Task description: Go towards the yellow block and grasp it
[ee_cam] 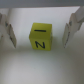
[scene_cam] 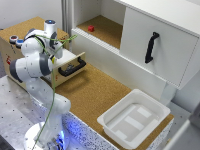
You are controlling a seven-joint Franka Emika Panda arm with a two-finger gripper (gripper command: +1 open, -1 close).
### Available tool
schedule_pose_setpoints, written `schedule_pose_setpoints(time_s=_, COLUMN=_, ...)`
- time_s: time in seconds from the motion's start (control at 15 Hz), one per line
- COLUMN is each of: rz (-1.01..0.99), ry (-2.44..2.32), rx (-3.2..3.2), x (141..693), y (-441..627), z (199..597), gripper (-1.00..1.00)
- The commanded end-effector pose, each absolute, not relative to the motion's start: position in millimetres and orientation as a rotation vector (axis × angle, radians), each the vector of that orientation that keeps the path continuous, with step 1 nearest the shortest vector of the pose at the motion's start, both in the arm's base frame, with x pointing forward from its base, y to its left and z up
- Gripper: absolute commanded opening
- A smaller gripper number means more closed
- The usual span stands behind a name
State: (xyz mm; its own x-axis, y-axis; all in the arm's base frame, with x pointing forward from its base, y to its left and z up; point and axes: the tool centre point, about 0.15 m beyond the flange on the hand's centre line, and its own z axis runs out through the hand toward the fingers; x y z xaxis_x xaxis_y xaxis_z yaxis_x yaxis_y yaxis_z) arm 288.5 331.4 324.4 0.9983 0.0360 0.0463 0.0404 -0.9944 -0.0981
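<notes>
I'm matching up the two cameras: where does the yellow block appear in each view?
Exterior view: barely visible, a bit of yellow beside the arm; the arm bends over the open wooden drawer there.
Wrist view: yellow block mid-picture, between the open end effector's fingers.
Shared landmark: none clearly visible.

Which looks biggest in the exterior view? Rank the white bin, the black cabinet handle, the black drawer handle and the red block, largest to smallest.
1. White bin, by far.
2. Black cabinet handle and black drawer handle: they look about alike, so I won't rank them.
3. Red block, the smallest, though it sits farther back.
</notes>
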Motion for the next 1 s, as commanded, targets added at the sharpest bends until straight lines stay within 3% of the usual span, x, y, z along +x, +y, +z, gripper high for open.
schedule_pose_setpoints(time_s=0.0, rz=-0.077, ry=-0.047, rx=-3.026, x=297.7, y=323.7, z=300.9, gripper=-1.00)
schedule_pose_setpoints(time_s=0.93, rz=-0.119, ry=0.011, rx=-3.014, x=307.3, y=309.7, z=306.0, gripper=-1.00)
